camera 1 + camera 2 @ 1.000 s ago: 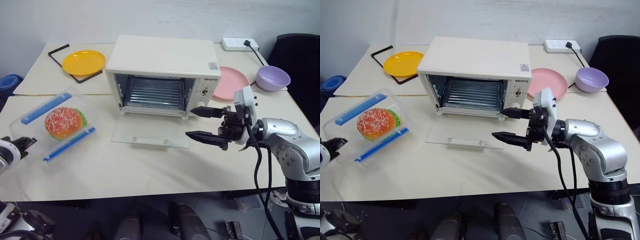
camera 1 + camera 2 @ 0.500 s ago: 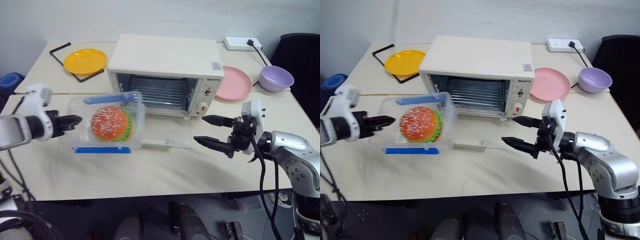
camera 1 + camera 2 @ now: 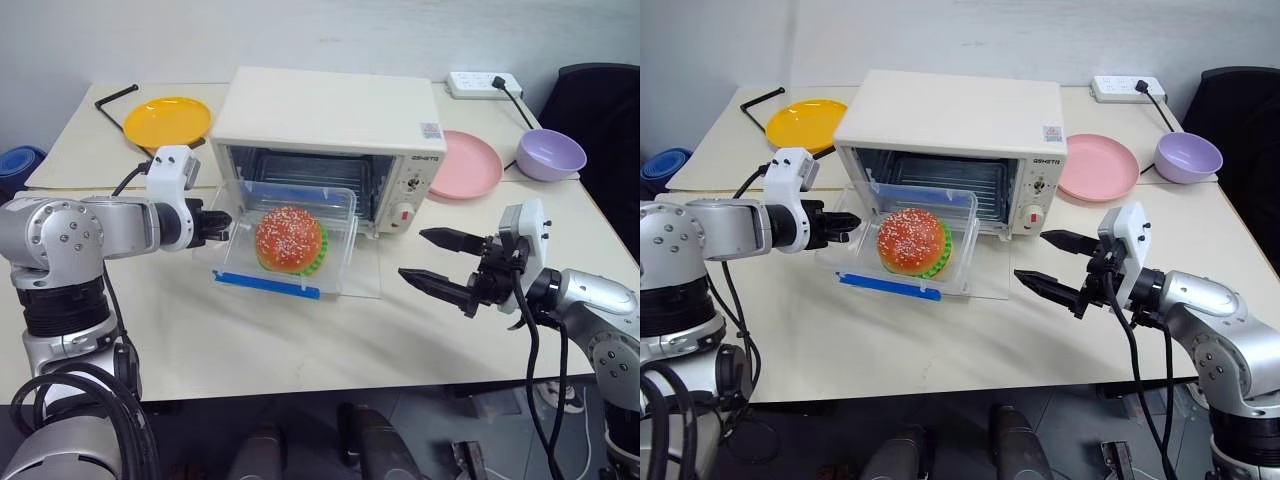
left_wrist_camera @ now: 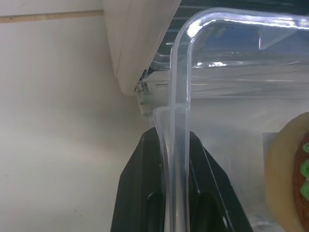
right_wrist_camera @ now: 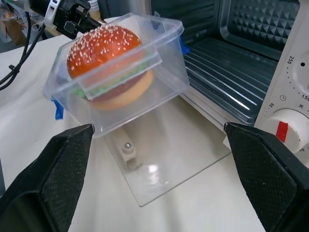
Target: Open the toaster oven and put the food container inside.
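The oven (image 3: 330, 130) is a cream-white box at the middle of the surface, its glass door (image 3: 352, 278) dropped flat toward 6 o'clock, the wire rack bare inside; 2 knobs, the lower one with a red stripe, sit on its front at 3 o'clock. The container (image 3: 290, 245) is clear plastic with blue clip strips and a sesame-bun burger inside. It hangs tilted above the open door, its far edge at the oven's mouth.
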